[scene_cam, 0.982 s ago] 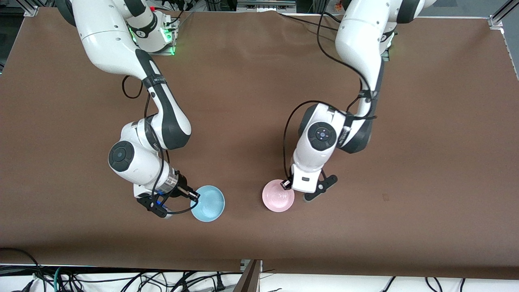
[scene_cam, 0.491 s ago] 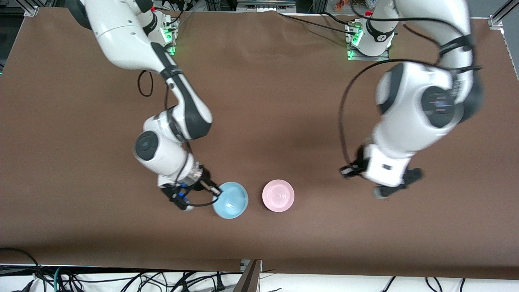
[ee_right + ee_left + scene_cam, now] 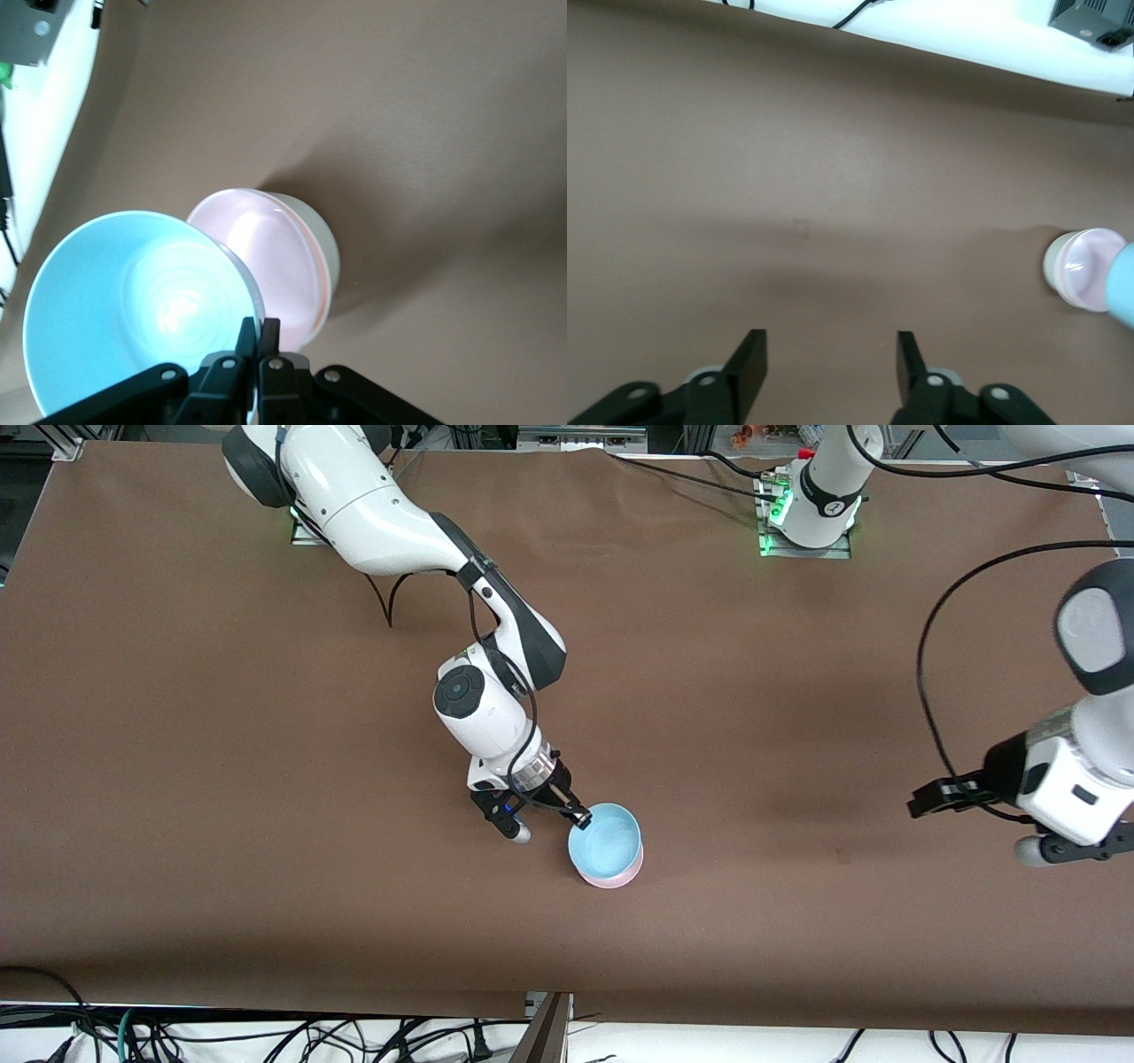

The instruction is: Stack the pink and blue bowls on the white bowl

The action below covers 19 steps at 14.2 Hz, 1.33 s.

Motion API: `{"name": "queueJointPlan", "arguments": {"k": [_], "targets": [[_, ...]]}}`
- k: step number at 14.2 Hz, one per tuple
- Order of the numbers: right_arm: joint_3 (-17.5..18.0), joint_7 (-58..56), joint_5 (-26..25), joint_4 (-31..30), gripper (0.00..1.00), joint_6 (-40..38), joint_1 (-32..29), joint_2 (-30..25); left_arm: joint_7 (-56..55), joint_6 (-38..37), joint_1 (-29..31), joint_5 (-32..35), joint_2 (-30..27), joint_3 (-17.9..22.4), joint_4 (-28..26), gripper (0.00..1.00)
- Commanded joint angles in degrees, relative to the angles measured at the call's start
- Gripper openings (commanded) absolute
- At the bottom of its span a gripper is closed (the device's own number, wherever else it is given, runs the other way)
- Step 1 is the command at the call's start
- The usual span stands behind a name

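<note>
Pretty plain setup: the surface (image 3: 177,779) is covered edge to edge in matte brown material, a bit wrinkled near the top edge. Aluminium framing (image 3: 1094,460) sits at the top corners, and a mess of black cables (image 3: 266,1036) runs over pale floor under the bottom edge.

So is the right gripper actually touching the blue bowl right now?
Touching. In the right wrist view, the right gripper is shut on the blue bowl, its rim pinched between the fingers, over the pink bowl.
</note>
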Motion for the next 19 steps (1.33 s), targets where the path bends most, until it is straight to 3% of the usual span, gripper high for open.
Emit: {"name": "queueJointPlan", "arguments": {"k": [1, 11, 15, 19], "targets": [[-0.5, 1.1, 0.1, 3.8, 0.00, 2.4, 0.7, 3.1, 5.3, -0.3, 1.5, 0.7, -1.5, -0.9, -2.0, 0.73], [-1.4, 0.0, -3.5, 3.7, 0.00, 4.1, 1.5, 5.5, 19.1, -0.2, 5.3, 0.6, -1.5, -1.0, -3.5, 0.82], [-1.4, -0.3, -3.7, 3.5, 0.00, 3.7, 1.5, 5.5, 19.6, -0.2, 6.3, 0.7, -1.4, -1.1, -3.5, 0.84], [-1.4, -0.3, -4.5, 3.5, 0.01, 3.8, 1.5, 5.5, 19.6, 0.8, 6.2, 1.2, -1.2, -1.0, -3.5, 1.00]]}}
